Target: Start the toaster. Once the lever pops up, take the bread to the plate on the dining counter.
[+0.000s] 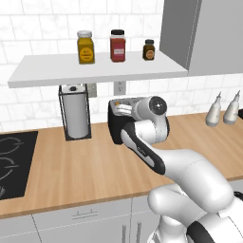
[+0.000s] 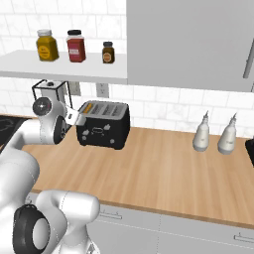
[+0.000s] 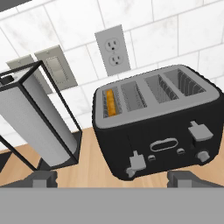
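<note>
Bare counter (image 2: 163, 168) lay open before the toaster (image 2: 104, 130); the paper-towel holder (image 3: 35, 122) stood close beside it (wall side), the shelf (image 1: 95, 71) overhead.

Home kitchen, white tiled wall (image 1: 28, 28), wood counter (image 2: 163, 168), toaster (image 2: 103, 125), spice jars (image 1: 117, 46), cooktop (image 1: 14, 161)

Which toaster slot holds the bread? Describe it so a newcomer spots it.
On the wood counter against the tiled wall stands the black toaster, right of the paper-towel holder. The bread is the orange slice in the end slot nearest that holder; the other slots look empty.
</note>
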Tool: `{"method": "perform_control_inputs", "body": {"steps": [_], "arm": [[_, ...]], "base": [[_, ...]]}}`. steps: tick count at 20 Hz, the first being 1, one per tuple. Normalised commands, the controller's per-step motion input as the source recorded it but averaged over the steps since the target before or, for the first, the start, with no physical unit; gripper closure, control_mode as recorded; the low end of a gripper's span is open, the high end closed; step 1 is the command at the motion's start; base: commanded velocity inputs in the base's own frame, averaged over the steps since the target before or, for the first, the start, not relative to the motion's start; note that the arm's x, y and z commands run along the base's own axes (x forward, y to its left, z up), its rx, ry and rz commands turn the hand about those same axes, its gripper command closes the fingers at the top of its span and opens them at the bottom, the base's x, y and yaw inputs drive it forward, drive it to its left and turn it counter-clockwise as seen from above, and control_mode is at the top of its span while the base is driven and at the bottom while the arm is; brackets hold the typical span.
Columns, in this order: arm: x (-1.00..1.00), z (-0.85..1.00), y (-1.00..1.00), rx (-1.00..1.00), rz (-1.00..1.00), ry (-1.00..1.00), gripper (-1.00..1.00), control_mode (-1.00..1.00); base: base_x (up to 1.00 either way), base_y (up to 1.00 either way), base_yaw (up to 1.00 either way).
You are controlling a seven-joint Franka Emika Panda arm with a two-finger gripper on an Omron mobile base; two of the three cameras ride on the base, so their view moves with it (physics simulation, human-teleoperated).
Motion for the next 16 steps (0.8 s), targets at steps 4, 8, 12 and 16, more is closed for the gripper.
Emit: {"method": "perform_control_inputs", "body": {"steps": [4, 8, 12, 16], "arm": [[0.0, 0.0, 0.0, 0.0, 0.0, 0.0, -1.0, -1.0], [0.0, 0.0, 0.0, 0.0, 0.0, 0.0, -1.0, -1.0], [0.0, 0.0, 0.0, 0.0, 0.0, 0.0, -1.0, -1.0], [0.0, 0.0, 0.0, 0.0, 0.0, 0.0, -1.0, -1.0]], "base": [[0.0, 0.0, 0.0], [0.0, 0.0, 0.0], [0.0, 0.0, 0.0], [0.0, 0.0, 0.0]]}}
